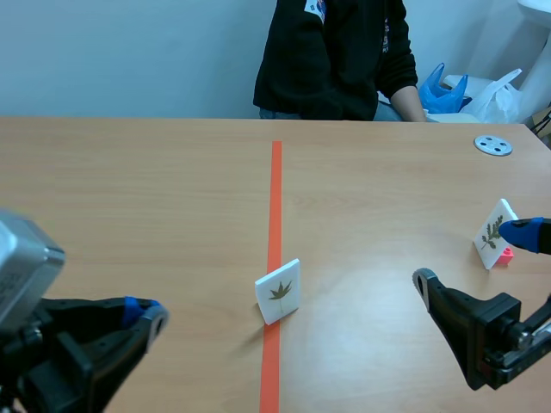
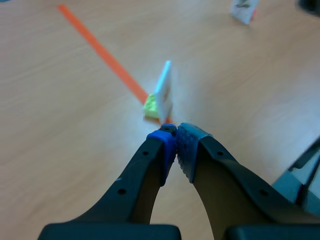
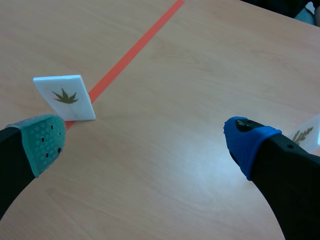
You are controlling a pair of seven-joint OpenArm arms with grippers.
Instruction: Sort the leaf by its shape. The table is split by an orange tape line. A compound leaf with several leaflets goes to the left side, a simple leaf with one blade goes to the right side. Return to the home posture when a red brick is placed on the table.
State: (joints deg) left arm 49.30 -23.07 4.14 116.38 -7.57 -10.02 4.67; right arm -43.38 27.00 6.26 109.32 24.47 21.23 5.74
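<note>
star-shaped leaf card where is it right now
In the scene view the star-shaped leaf card stands on the orange tape line, on its half nearer the robot, just ahead of the left gripper.

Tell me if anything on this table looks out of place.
The white card with the star-shaped leaf stands right on the orange tape line, on neither side. The white card with the feathery sprig stands on the right side, odd if compound.

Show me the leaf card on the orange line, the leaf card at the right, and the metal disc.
leaf card on the orange line [image 1: 278, 292]: scene view, its white face.
leaf card at the right [image 1: 490, 231]: scene view, its white face.
metal disc [image 1: 493, 145]: scene view, its middle.
</note>
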